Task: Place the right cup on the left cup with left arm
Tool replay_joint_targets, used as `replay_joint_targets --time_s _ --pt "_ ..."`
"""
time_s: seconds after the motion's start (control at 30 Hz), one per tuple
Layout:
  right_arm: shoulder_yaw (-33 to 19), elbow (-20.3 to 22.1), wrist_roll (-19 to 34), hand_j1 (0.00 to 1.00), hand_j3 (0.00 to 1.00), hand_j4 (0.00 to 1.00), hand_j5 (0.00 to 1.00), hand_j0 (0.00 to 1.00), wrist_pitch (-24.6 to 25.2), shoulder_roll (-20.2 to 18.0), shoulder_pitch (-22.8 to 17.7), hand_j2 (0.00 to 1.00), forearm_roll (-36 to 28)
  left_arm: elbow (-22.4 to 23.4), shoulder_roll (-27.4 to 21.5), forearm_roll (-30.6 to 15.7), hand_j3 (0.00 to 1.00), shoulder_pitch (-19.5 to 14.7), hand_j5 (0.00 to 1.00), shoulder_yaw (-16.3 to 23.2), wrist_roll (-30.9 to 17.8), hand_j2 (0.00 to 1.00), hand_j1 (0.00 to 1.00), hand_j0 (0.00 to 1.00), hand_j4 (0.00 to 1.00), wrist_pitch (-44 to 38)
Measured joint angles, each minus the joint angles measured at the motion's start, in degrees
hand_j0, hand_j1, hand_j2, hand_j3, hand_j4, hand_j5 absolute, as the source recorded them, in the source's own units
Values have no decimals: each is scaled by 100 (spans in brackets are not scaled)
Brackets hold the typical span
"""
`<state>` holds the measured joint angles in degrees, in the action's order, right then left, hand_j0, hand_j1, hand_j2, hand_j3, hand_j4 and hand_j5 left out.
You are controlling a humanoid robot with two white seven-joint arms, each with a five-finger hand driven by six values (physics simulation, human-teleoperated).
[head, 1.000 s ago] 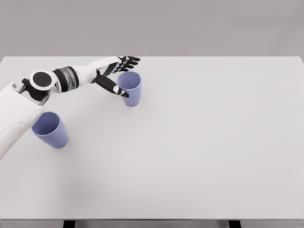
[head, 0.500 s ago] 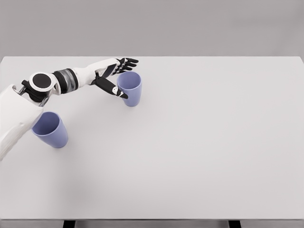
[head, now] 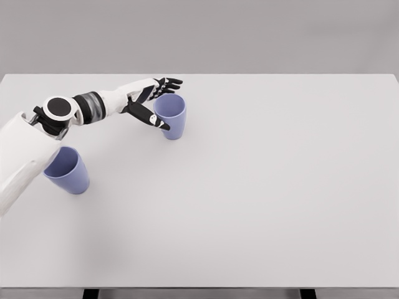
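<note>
Right cup [head: 170,115] upright on the white counter [head: 262,187] in the upper left of the frame, left hand [head: 149,99] at its left side with fingers [head: 169,81] spread around it, not clamped, left cup [head: 65,170] at the left edge, partly under the forearm

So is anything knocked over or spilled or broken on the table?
No, nothing stands out. Both purple cups stand upright on the white table: the right cup beside the open left hand, the left cup near the table's left edge, partly hidden by the arm. No spill or damage shows.
</note>
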<state>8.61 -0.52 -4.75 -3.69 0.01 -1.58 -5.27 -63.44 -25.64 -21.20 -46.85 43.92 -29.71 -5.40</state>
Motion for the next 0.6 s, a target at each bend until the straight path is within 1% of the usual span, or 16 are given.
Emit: replay_joint_targets --time_s 0.6 --pt "0 0 0 100 100 100 100 100 0 0 0 100 0 72 87 1 100 -9 100 0 0 100 100 100 100 1"
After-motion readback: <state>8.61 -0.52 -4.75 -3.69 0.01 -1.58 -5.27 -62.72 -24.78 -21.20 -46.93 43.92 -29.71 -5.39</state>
